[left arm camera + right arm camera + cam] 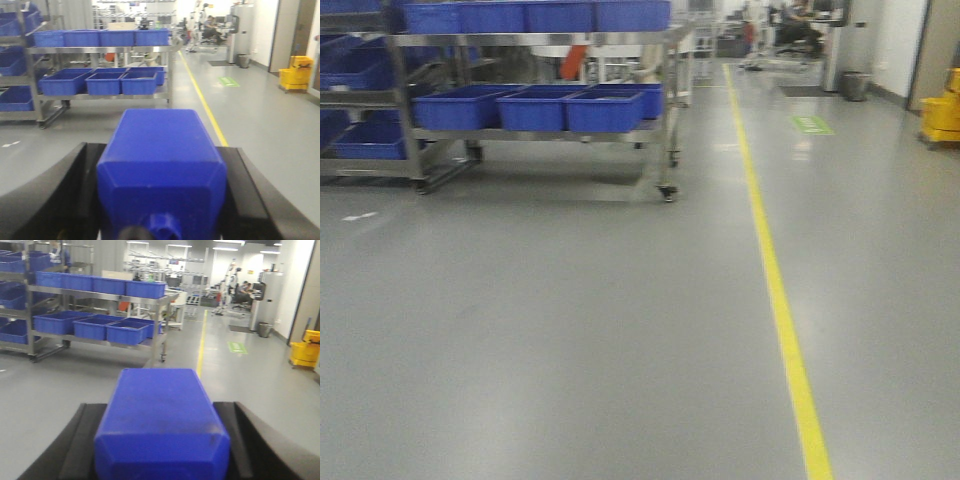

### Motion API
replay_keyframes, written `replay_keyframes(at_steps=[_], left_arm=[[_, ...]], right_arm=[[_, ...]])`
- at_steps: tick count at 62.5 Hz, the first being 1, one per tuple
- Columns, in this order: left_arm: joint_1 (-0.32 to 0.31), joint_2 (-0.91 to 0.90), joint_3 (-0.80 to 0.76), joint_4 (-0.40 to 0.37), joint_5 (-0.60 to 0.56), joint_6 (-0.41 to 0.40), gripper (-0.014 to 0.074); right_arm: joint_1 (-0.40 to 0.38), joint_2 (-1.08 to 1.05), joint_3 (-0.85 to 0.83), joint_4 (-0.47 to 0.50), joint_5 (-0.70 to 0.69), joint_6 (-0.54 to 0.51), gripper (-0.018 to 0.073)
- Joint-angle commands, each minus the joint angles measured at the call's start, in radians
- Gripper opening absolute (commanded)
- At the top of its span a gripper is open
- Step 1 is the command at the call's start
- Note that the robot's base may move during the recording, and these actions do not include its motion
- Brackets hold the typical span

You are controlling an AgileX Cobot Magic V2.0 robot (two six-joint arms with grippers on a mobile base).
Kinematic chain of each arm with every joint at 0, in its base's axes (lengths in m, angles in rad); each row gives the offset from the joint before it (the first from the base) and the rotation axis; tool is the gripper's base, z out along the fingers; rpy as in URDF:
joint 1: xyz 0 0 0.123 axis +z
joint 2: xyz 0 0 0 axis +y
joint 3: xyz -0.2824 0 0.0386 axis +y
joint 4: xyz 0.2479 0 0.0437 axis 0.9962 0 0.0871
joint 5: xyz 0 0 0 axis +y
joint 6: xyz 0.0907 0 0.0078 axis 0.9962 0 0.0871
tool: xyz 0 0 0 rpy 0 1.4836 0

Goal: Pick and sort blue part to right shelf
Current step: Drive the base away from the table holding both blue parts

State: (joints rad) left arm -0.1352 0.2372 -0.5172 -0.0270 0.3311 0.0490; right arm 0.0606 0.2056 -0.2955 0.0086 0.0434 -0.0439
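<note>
In the left wrist view, my left gripper (160, 150) is shut on the blue part (160, 165), a deep-blue block with sloped shoulders. Its short capped neck (163, 227) points back toward the camera. In the right wrist view, my right gripper (160, 407) is shut on a second, similar blue block (160, 415); the frame's bottom edge cuts off its neck end. Black fingers (60, 195) (75, 440) press both sides of each block. A steel wheeled shelf (665, 120) holding blue bins (605, 108) stands ahead on the left. Neither gripper shows in the front view.
A second rack with blue bins (365, 140) stands further left. A yellow floor line (775, 290) runs forward on the right, passing a green floor mark (810, 124). A yellow mop bucket (942, 115) and a grey waste bin (856, 85) stand at the far right.
</note>
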Motion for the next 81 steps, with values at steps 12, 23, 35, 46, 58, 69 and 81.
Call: replay_keyframes(at_steps=[12, 23, 35, 46, 58, 69, 81], left_arm=[[0.0, 0.011, -0.03, -0.003, -0.092, 0.0, 0.0386], [0.0, 0.011, -0.03, -0.003, -0.092, 0.0, 0.0386], [0.0, 0.011, -0.03, -0.003, -0.092, 0.0, 0.0386], [0.0, 0.011, -0.03, -0.003, -0.092, 0.0, 0.0386], [0.0, 0.011, -0.03, -0.003, -0.092, 0.0, 0.0386], [0.0, 0.011, -0.03, -0.003, -0.092, 0.0, 0.0386], [0.0, 0.011, -0.03, -0.003, -0.092, 0.0, 0.0386]], right_arm=[[-0.007, 0.009, -0.031, -0.009, -0.09, -0.007, 0.0356], [-0.007, 0.009, -0.031, -0.009, -0.09, -0.007, 0.0356], [-0.007, 0.009, -0.031, -0.009, -0.09, -0.007, 0.0356], [-0.007, 0.009, -0.031, -0.009, -0.09, -0.007, 0.0356], [-0.007, 0.009, -0.031, -0.009, -0.09, -0.007, 0.0356], [-0.007, 0.009, -0.031, -0.009, -0.09, -0.007, 0.0356], [-0.007, 0.009, -0.031, -0.009, -0.09, -0.007, 0.0356]])
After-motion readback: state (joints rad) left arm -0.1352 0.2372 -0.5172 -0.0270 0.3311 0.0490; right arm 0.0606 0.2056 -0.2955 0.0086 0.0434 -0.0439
